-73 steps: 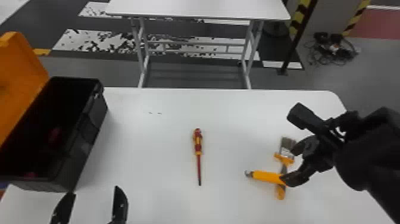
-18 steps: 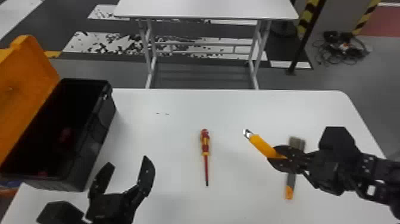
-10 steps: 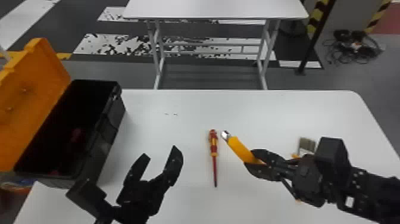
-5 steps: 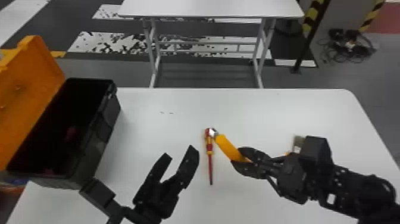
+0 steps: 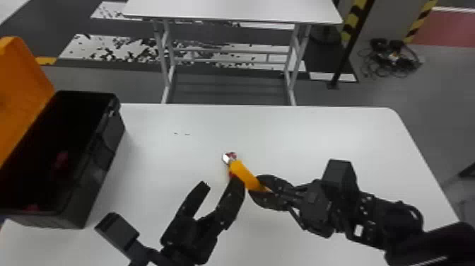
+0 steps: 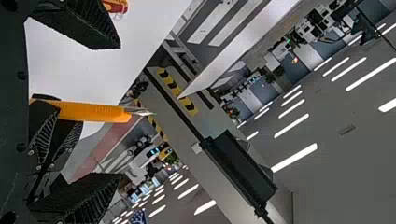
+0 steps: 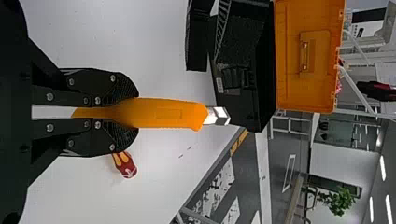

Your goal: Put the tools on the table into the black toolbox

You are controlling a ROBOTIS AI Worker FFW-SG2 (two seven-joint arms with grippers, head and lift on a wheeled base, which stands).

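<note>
Nearest, at the lower centre of the head view, the left pincer (image 5: pixel 222 184) has its two fingers spread with nothing between them, probably so as to take what the other side offers. Just right of it the right pincer (image 5: pixel 255 187) is clamped on the rear of an orange-handled tool (image 5: pixel 244 174), leaving the front of the handle and its metal tip (image 5: pixel 226 158) jutting towards the upper left; that grip seems chosen to leave a free stretch for a handover. One left finger overlaps the handle in the head view, though whether they touch I cannot tell. The tip leads, so the left fingers would do best to close on the handle, and the right ones let go only after that. Beyond and below the tool, mid-frame, a red-and-yellow screwdriver (image 7: pixel 123 164) lies on the white tabletop (image 5: pixel 318 141), yet to be picked up. The black toolbox (image 5: pixel 102 159) stands at the left edge, its orange lid (image 5: pixel 21 88) thrown back on the outer side, which leaves the mouth unblocked from the robot's side; reddish bits show inside. That placing favours the left arm for the drop, hence, likely, the pass. Farthest, a second table (image 5: pixel 233 9) stands at top centre.
</note>
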